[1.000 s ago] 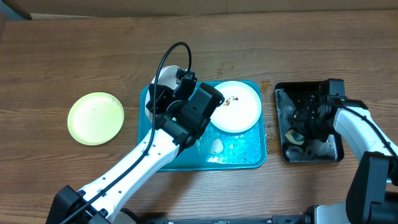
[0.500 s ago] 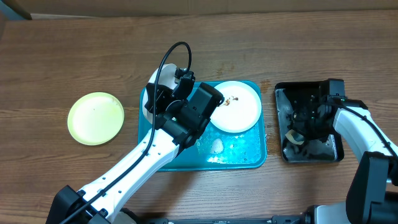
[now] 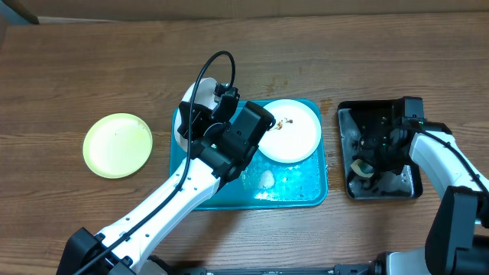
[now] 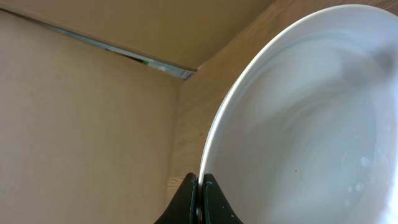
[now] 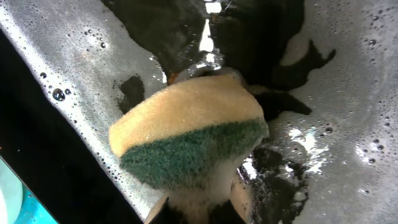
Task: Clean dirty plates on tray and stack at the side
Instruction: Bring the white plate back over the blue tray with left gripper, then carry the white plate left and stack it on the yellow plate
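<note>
**Dishwashing station: two arms, three plates, two trays on a wooden table**

Left gripper [image 4: 200, 186]: jaws clenched on the rim of a white plate [image 4: 311, 124], which is held at the far-left corner of the turquoise tray [image 3: 302, 187] and is largely hidden under the arm from overhead. Second white plate [image 3: 294, 131]: laid flat in the tray's far-right part, with brown smears seen towards its left edge. Soap foam [image 3: 267, 179]: a patch on the tray floor, on the near side of that plate. Yellow-green plate [image 3: 118, 145]: set on the table [image 3: 92, 61], well left of the tray. Black tray [image 3: 344, 130]: placed just right of the turquoise tray, coated with suds. Right gripper [image 5: 198, 208]: jaws closed on a yellow-and-green sponge [image 5: 193, 140], held inside the black tray.
</note>
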`<state>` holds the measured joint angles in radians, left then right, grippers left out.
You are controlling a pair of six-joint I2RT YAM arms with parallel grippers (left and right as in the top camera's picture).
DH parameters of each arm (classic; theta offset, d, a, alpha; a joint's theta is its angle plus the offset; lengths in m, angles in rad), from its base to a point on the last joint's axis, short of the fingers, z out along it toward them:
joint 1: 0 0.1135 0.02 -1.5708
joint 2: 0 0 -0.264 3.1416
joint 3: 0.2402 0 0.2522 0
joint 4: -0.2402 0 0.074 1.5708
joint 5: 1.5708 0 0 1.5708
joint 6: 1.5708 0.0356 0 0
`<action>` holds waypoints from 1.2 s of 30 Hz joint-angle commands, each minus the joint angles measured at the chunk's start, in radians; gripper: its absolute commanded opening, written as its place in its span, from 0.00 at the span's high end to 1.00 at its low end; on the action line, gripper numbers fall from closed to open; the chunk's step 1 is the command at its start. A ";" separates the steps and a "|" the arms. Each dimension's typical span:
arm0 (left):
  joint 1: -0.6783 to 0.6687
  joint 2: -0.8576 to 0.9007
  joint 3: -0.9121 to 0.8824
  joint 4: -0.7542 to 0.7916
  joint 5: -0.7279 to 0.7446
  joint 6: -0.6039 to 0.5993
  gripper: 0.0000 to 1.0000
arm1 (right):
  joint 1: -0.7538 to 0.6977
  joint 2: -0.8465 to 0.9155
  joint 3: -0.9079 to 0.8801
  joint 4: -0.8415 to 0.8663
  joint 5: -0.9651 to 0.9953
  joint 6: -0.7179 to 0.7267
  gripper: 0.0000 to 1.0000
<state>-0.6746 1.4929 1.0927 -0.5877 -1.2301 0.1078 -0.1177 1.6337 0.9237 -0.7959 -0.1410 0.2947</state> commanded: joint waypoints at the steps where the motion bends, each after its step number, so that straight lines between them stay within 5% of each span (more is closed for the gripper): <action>1: -0.007 0.005 0.017 0.009 0.016 -0.011 0.96 | 0.000 0.001 0.012 0.005 0.010 -0.004 0.96; 13: 0.011 0.000 0.017 -0.062 -0.001 -0.110 0.96 | 0.000 0.001 0.012 0.005 0.010 -0.004 0.96; 20: 0.147 -0.082 0.018 -0.200 0.507 -0.335 0.96 | 0.000 0.001 0.012 0.003 0.010 -0.005 0.96; 26: 0.369 -0.230 0.018 -0.203 0.873 -0.359 0.96 | 0.000 0.001 0.011 0.004 0.011 -0.005 0.96; 36: 0.771 -0.220 0.017 -0.263 1.050 -0.435 0.96 | 0.000 0.001 0.012 0.000 0.018 -0.005 0.96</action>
<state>0.0227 1.2533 1.0946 -0.8413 -0.2684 -0.2623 -0.1181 1.6337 0.9237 -0.7982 -0.1303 0.2947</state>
